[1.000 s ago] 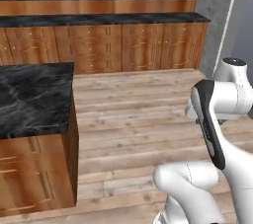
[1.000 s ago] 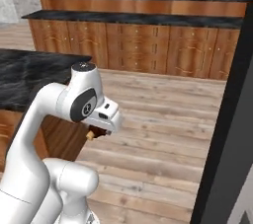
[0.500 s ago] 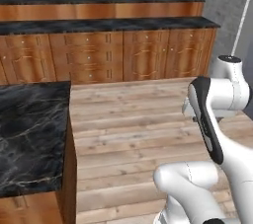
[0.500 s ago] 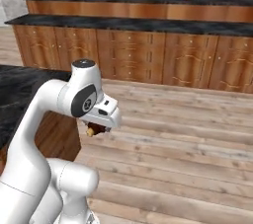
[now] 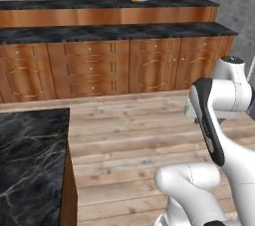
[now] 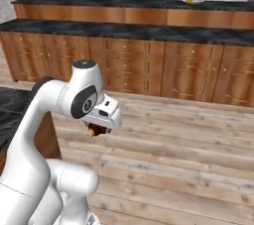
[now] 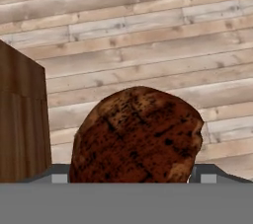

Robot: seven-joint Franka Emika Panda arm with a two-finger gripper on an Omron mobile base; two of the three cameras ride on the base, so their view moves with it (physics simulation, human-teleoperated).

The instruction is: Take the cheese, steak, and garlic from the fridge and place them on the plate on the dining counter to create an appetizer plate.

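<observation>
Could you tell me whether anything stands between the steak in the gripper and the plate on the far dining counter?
The dark reddish-brown steak is held over bare wood-plank floor. Ahead, the lower black-topped cabinet run fronts the raised counter with the white plate.

No words, numbers, labels or signs can be read anywhere in these pictures of the kitchen.

the left base view looks forward and down from behind the white arm (image 5: 219, 120), which rises at its lower right; the right base view looks likewise, the arm at its lower left; both share the pale wood-plank floor (image 5: 139, 135) and the far brown wood cabinets (image 6: 149, 65); the hand view looks steeply down, very near the dark reddish-brown lump (image 7: 136, 136), onto the same floor
</observation>
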